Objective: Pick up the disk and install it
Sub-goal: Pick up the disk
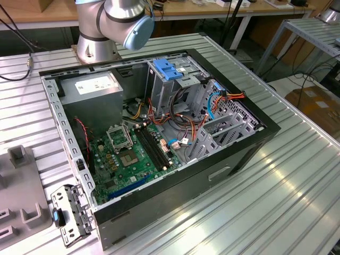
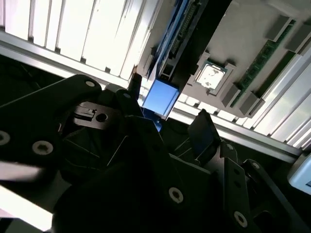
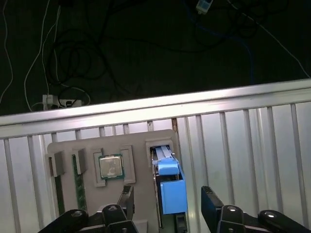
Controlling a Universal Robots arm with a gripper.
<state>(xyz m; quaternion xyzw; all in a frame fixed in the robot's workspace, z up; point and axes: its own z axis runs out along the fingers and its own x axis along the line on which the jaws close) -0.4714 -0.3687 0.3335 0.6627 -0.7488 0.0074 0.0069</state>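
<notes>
Hidden/unclear: the disk (image 3: 172, 194) is seen edge-on in both wrist views, so its broad faces and any label cannot be made out. Its near end runs off the frame in the first wrist view.
Obstruction: the dark gripper (image 2: 167, 104) body covers much of the second wrist view and hides the tray under it.
Contact: the first wrist view shows a gap between the disk and each finger. I cannot tell how far down the fingertips reach.
Tray: a grey fixture tray (image 3: 138, 145) lies on the ribbed aluminium table (image 3: 243, 141), near the table's edge.
Tray contents: a square processor chip (image 3: 111, 166) sits in its own recess. A green memory stick (image 3: 77, 194) lies in a slot beyond the chip, on the side away from the disk.
Floor: dark, with loose cables (image 3: 73, 58) past the table edge.
Exterior view: an open computer case (image 1: 159, 199) with a green motherboard (image 1: 125, 159), a grey power-supply box (image 1: 98, 93) and a light-blue latch piece (image 1: 167, 69). The arm (image 1: 114, 21) base stands behind the case.
Disk look: a thin dark body with a blue plastic rail and a bright blue end block.
Disk location: standing on edge in a slot of the tray, beside the chip and between the fingers.
Fingers: spread apart, one on each side of the disk, pinching nothing.
</notes>
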